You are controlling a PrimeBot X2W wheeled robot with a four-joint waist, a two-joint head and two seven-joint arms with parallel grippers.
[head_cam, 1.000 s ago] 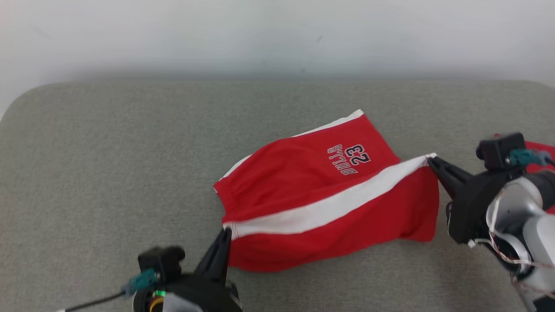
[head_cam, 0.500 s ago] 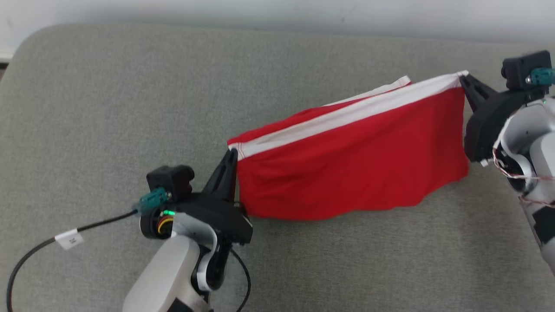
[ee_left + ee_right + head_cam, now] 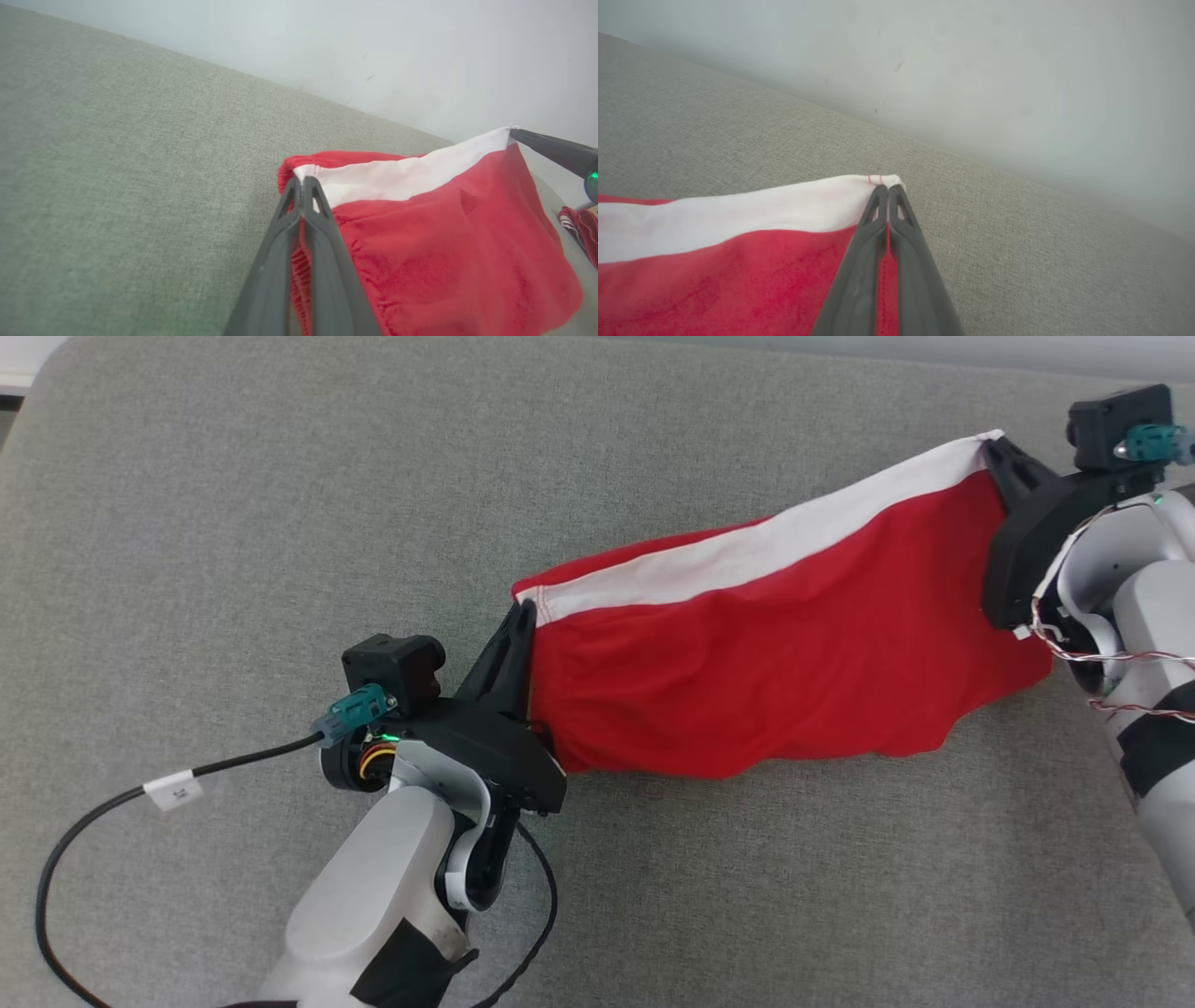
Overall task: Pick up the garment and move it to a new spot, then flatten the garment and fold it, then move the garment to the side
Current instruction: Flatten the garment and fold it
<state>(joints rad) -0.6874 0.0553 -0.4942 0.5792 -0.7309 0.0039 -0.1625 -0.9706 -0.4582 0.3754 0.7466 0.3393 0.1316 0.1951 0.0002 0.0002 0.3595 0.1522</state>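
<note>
- Red basketball shorts [image 3: 766,653] hang stretched between two robot claws over a grey upholstered surface [image 3: 233,523], with the white side stripe [image 3: 747,555] forming the taut top edge
- The left claw [image 3: 525,609] is pinched fully closed on the gathered waistband end of the stripe; its wrist view shows red cloth caught between the meeting fingers [image 3: 327,261]
- The right claw [image 3: 991,443] is clamped just as tightly on the stripe's far corner, at the leg hem
- A second ago the shorts were draped on the surface, with one leg spread flat and a "BULLS 23" print showing; now both claws have moved toward the wall, the print is out of sight and the cloth hangs as one sheet
- The camera has tipped downward too, so part of the shift in the picture is its own
- Whether the lower edge brushes the surface cannot be told
- The pick-up looks done and the folding seems under way; the move to the side is still to come
</note>
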